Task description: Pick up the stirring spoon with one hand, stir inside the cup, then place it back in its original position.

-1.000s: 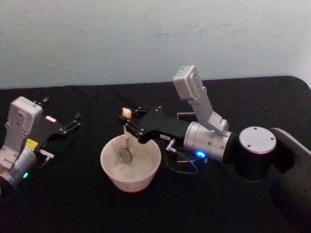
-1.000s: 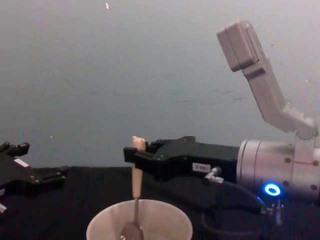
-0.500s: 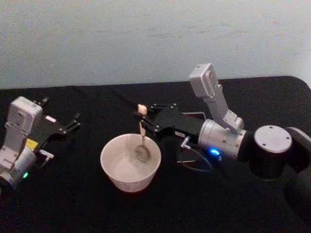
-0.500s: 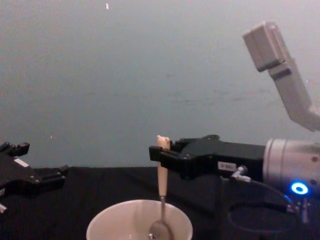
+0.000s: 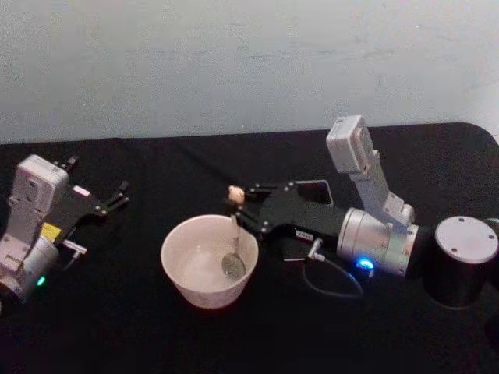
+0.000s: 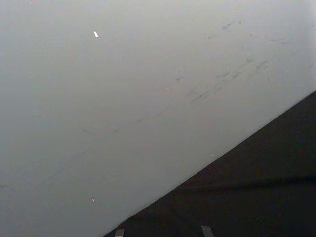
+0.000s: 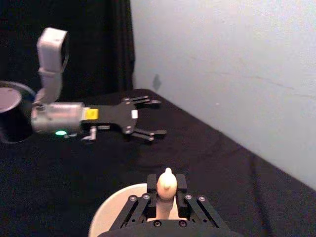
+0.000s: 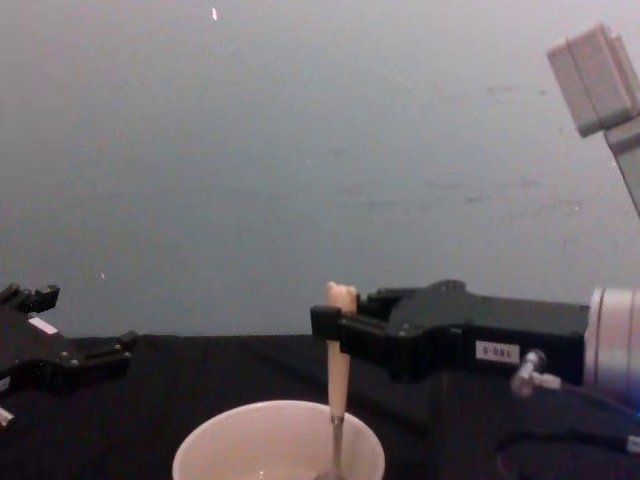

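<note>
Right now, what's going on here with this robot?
The right hand is shut on the beige handle of the stirring spoon, holding it upright with its bowl down inside the cup, toward the cup's right side. This looks like the stirring step. The left hand sits open and idle on the left of the black table, away from the cup.

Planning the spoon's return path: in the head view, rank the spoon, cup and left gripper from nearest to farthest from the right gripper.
1. Spoon, clamped upright in the right gripper.
2. Cup, just below and to its left, with the spoon's bowl inside.
3. Left gripper, open, far to the left.
</note>
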